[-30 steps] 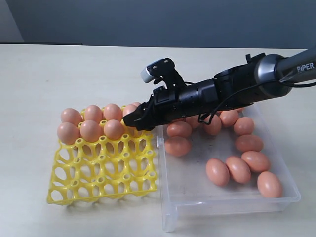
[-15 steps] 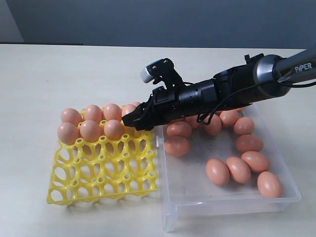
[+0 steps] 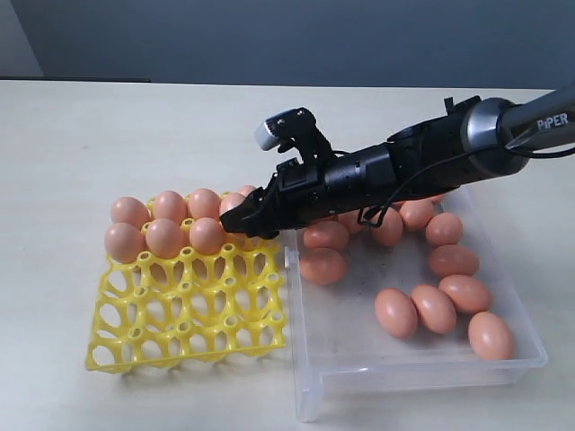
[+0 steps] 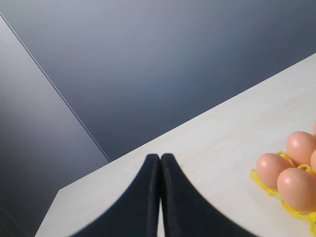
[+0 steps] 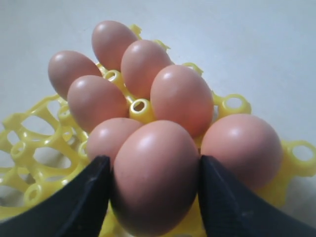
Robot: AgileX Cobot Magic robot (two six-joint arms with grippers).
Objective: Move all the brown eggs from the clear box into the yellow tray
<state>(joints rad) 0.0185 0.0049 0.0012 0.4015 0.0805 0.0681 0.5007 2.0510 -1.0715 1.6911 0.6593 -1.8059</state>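
Observation:
My right gripper (image 3: 243, 220) reaches across the clear box (image 3: 413, 370) to the back right part of the yellow tray (image 3: 180, 314). It is shut on one brown egg (image 5: 155, 175), with a black finger (image 5: 84, 197) pressed against each side. The held egg hangs low over the tray cups, beside the eggs seated there (image 5: 180, 98). Several brown eggs (image 3: 166, 235) fill the tray's two back rows. Several more brown eggs (image 3: 433, 307) lie loose in the clear box. My left gripper (image 4: 160, 157) is shut and empty, off to the side of the tray (image 4: 259, 178), and does not show in the exterior view.
The black right arm (image 3: 404, 171) spans the box's back left corner above some eggs. The tray's front rows (image 3: 189, 337) hold nothing. The tray and box sit side by side on a pale tabletop (image 3: 108, 126) in front of a dark wall.
Almost nothing differs. The right gripper's tip has shifted very slightly over the tray with the egg still between its fingers.

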